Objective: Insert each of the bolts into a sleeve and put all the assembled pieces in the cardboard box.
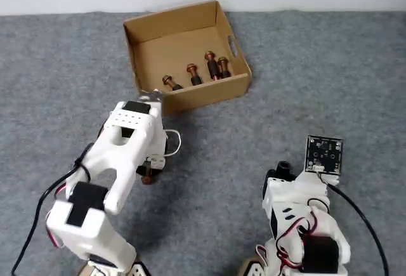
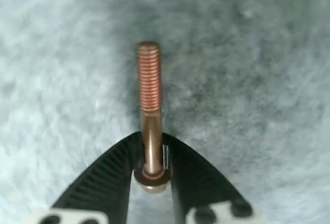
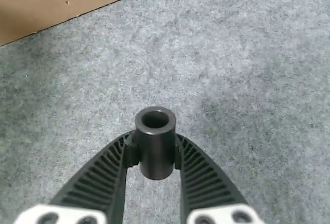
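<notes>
we see the left gripper [image 2: 152,144] pinching a copper-coloured bolt [image 2: 148,90] just above its head, with one ribbed finger on each side of the smooth shank. the threaded end sticks out well past the fingertips, over the grey felt [image 2: 258,80] that covers the table. in the high view this arm stands at the near left, and its front end is just near of the cardboard box [image 1: 203,95].

the right gripper [image 3: 153,147] is clamped on a black sleeve [image 3: 154,131]. the sleeve sits between the fingertips with its open bore turned toward the wrist camera. a corner of the box lies farther off on the felt beyond it. the right arm stands at the near right, well apart from the box and from the left arm.

bolt and sleeve are apart, each in its own gripper. four assembled pieces [image 1: 210,64] stand in a row inside the box, along its near wall.
</notes>
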